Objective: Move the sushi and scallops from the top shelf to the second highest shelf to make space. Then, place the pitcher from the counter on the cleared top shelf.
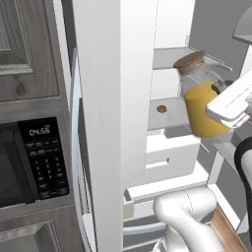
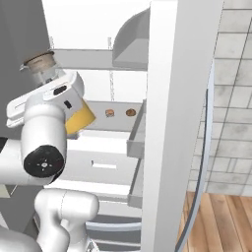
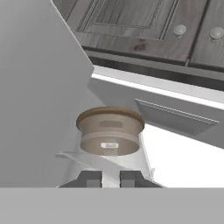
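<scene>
Inside fridge — gripper clenched on pitcher, tilted, airborne — scallops on second highest shelf.

The pitcher hangs tilted in front of the open fridge, between the top shelf and the second shelf, its top level with the top shelf's front edge. The scallop lies on the second shelf, left of the pitcher; in the right base view the sushi lies just left of it on the same shelf. A microwave sits left of the fridge
</scene>
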Controlling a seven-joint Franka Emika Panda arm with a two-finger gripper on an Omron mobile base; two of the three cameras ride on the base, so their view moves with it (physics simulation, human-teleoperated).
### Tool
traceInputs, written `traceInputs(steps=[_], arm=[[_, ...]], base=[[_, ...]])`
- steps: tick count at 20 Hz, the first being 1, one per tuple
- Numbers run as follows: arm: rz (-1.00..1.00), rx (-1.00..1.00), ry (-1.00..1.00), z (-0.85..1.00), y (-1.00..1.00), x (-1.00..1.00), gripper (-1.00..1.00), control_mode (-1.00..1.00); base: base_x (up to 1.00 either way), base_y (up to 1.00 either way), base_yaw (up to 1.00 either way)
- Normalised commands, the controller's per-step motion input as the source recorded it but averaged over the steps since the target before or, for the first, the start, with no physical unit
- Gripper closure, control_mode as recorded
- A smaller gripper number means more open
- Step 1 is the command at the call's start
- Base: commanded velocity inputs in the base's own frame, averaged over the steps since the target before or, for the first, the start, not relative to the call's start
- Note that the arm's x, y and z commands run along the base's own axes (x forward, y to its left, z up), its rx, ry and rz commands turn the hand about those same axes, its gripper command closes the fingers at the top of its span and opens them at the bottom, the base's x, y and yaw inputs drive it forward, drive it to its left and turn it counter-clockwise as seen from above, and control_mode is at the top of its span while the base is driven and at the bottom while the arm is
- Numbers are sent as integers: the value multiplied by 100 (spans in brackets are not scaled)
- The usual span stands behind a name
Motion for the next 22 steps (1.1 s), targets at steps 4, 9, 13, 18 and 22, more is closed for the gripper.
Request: traceInputs(steps=[4, 9, 13, 18, 22], arm=[[9, 0, -5, 3, 43, 0, 100, -100], [3, 0, -1, 5, 34, 0, 100, -100], [5, 2, 0, 14, 1, 0, 100, -100], [16, 6, 0, 10, 0, 0, 100, -100], [23, 8, -2, 0, 0, 5, 100, -100]], base=[[0, 0, 0], [0, 0, 0], [0, 0, 0], [0, 0, 0], [0, 0, 0]])
